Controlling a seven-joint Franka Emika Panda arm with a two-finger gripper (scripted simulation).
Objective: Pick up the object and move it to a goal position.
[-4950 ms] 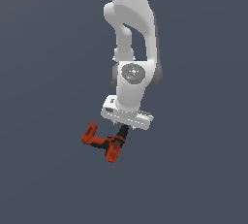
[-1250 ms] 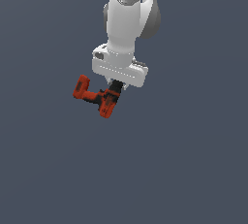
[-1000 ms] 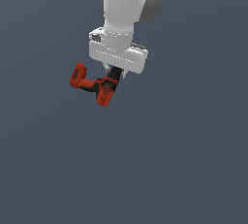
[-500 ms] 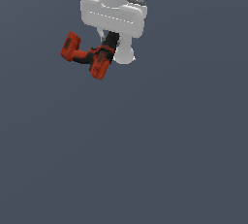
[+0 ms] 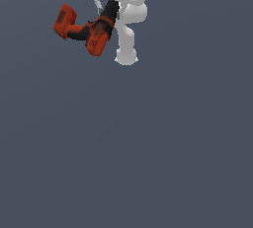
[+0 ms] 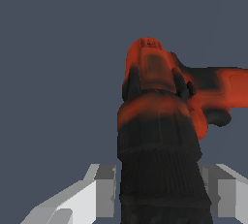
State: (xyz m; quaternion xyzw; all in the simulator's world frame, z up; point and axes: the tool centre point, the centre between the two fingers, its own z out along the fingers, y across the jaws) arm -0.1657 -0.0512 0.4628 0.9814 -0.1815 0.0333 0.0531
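The object, a red-orange and black power drill (image 5: 91, 30), hangs in the air near the top of the exterior view, its blocky red base pointing to that view's left. My gripper (image 5: 111, 11) is shut on its black chuck end, under the white hand. In the wrist view the drill (image 6: 157, 116) fills the middle, its black chuck held between my two pale fingers (image 6: 104, 186), the handle branching off to one side. The fingertips themselves are visible on either side of the drill.
A plain dark grey-blue ground (image 5: 148, 148) lies below. The white arm link (image 5: 127, 39) shows behind the drill.
The arm has risen steadily toward the exterior view's top, carrying the drill up and slightly to that view's left. The grip on the drill is unchanged.
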